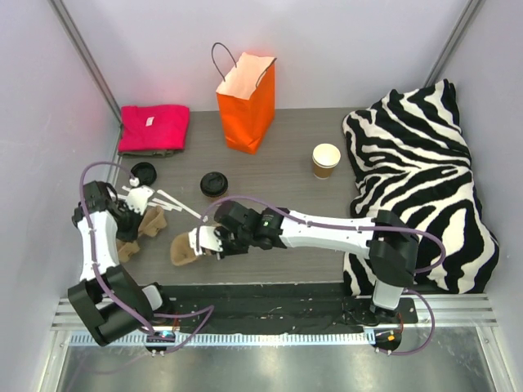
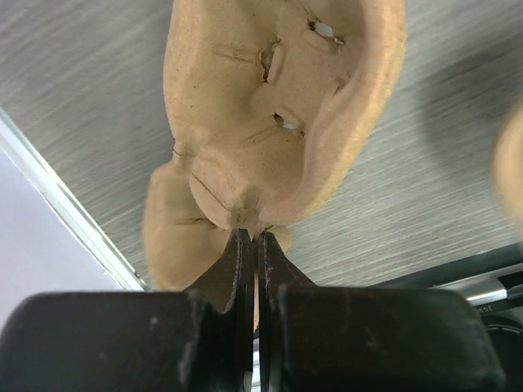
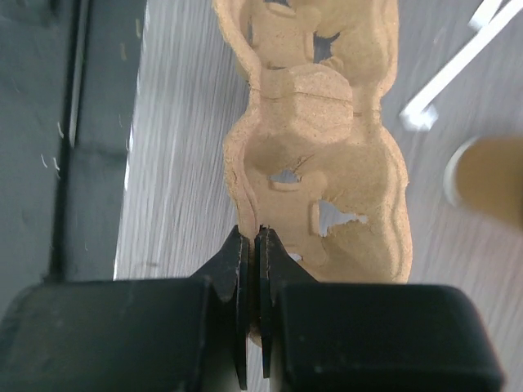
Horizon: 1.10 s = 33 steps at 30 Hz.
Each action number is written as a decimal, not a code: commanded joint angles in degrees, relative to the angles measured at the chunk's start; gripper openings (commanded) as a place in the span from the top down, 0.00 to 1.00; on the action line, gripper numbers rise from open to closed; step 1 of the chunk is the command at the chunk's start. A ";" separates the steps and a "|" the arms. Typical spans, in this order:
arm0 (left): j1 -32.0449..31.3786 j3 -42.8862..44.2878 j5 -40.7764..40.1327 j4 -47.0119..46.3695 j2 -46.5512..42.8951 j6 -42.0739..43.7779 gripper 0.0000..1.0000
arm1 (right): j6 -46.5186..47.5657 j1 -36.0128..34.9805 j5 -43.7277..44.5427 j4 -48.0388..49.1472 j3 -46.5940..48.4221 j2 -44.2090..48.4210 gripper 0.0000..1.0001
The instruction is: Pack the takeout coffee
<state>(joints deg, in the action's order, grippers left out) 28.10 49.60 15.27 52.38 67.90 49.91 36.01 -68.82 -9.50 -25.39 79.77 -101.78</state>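
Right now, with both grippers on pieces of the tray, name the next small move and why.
Probably open the left gripper to let go of its piece, while the right keeps hold: the left gripper and right gripper are each shut on a separate piece of the tray, so one arm can move alone.

Orange paper bag (image 1: 245,102) on a grey wood-grain table (image 1: 286,155). Magenta folded cloth (image 1: 153,128). Zebra-striped blanket (image 1: 417,180) (bold black on white). Tan moulded cup tray (image 1: 181,249) in pieces. Brown kraft cup (image 1: 326,163), white inside. Takeout coffee cup (image 1: 214,184) topped by a black lid. White robot arms trail purple cables.
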 commanded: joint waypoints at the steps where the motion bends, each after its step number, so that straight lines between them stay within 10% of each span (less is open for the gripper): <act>1: -1.64 -3.97 -1.47 -4.21 -3.03 2.38 1.00 | 2.92 1.58 3.78 2.00 -6.63 6.15 0.99; 4: -2.78 -6.61 -2.87 -6.23 -4.26 3.00 0.99 | 3.71 3.68 4.40 3.41 -9.80 7.12 0.99; 11: -5.68 -6.89 -4.72 -7.12 -4.71 0.19 0.37 | 6.96 9.92 2.82 7.18 -12.35 6.94 0.99; 18: -5.60 0.49 1.07 -1.41 -3.04 -4.91 0.04 | 13.64 13.09 0.45 11.67 -12.53 4.31 0.99; 33: -5.77 5.15 3.54 -0.26 -4.27 -8.77 0.00 | 19.01 13.45 -2.28 16.16 -8.14 -4.13 0.99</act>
<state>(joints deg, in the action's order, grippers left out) 22.61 52.01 16.80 51.48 65.08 43.18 52.88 -55.44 -10.61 -12.23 68.47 -104.57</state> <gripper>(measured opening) 0.996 0.063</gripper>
